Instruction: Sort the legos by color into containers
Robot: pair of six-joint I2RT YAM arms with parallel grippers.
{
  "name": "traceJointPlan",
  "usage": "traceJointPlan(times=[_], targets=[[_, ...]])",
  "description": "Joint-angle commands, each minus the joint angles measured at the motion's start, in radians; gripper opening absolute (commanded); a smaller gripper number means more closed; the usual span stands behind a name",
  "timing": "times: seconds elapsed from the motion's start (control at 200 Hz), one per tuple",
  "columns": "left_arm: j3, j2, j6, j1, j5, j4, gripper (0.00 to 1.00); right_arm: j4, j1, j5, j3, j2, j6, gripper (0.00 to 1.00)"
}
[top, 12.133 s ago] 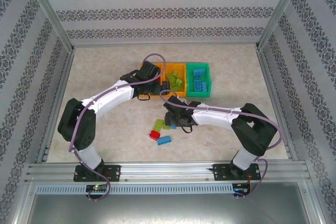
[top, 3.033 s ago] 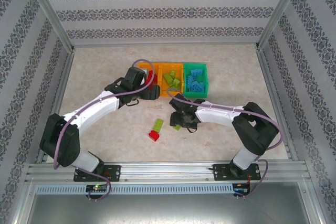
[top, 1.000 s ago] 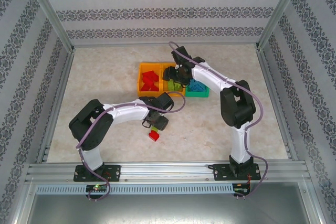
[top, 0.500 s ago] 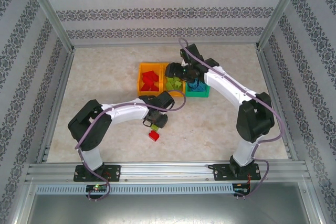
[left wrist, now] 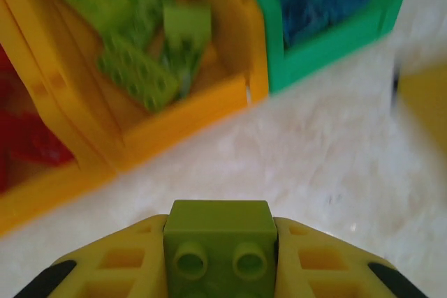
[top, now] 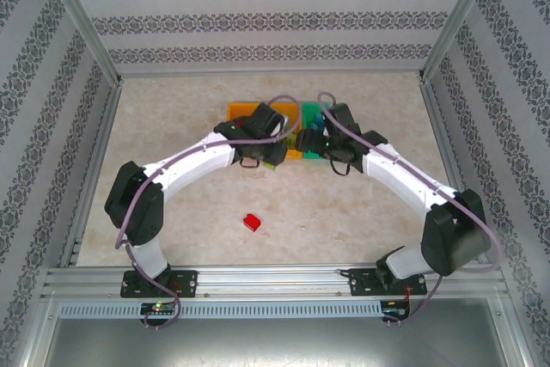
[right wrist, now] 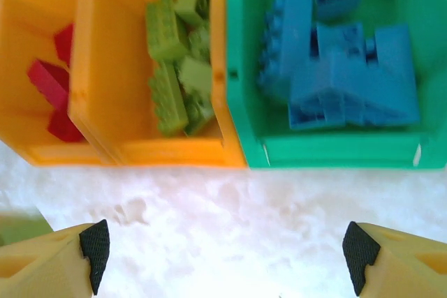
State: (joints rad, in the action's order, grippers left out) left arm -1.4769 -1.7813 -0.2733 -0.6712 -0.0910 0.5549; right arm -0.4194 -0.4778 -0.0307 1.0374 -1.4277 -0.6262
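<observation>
One lime brick (left wrist: 220, 232) pinched in left tool (left wrist: 220, 270) (near middle orange bin (left wrist: 181, 120)), right tool (right wrist: 225, 252) spread, red brick (top: 252, 222) on table (top: 361, 221)

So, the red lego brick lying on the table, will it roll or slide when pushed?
It likely slides rather than rolls: the red lego brick looks boxy, with flat faces. It is probably stiff and light, being small moulded plastic.

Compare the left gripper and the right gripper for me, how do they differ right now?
The left gripper is shut on a lime green brick; the right gripper is open and empty. The left gripper's fingers sit close together against the brick, the right gripper's far apart. Both have yellow fingers and face the bins.
</observation>
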Motion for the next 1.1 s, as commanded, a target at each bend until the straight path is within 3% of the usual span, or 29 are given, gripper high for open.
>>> traceJointPlan(times=[0.0, 0.285, 0.555, 0.739, 0.844, 1.019, 1.054, 1.094], targets=[[-0.120, -0.076, -0.002, 0.048, -0.065, -0.013, 0.20, 0.058, -0.065, 0.048, -0.105, 0.046, 0.043, 0.89], [-0.401, -0.304, -0.041, 0.099, -0.107, 0.045, 0.23, 0.126, -0.312, 0.114, -0.256, 0.087, 0.136, 0.89], [-0.515, -0.422, -0.092, 0.125, -0.069, 0.053, 0.28, 0.183, -0.450, 0.101, -0.230, -0.001, 0.212, 0.91], [-0.561, -0.452, -0.114, 0.132, -0.050, 0.069, 0.46, 0.242, -0.505, 0.024, -0.174, -0.103, 0.268, 0.91], [-0.556, -0.435, -0.138, 0.133, -0.044, 0.074, 0.67, 0.242, -0.541, -0.016, -0.129, -0.156, 0.287, 0.91], [-0.513, -0.360, -0.160, 0.133, -0.039, 0.055, 0.89, 0.232, -0.587, -0.078, -0.079, -0.229, 0.305, 0.91], [-0.506, -0.344, -0.164, 0.133, -0.036, 0.054, 0.99, 0.225, -0.595, -0.085, -0.069, -0.244, 0.310, 0.91], [-0.493, -0.322, -0.165, 0.132, -0.029, 0.053, 1.00, 0.216, -0.605, -0.086, -0.059, -0.260, 0.315, 0.91]])
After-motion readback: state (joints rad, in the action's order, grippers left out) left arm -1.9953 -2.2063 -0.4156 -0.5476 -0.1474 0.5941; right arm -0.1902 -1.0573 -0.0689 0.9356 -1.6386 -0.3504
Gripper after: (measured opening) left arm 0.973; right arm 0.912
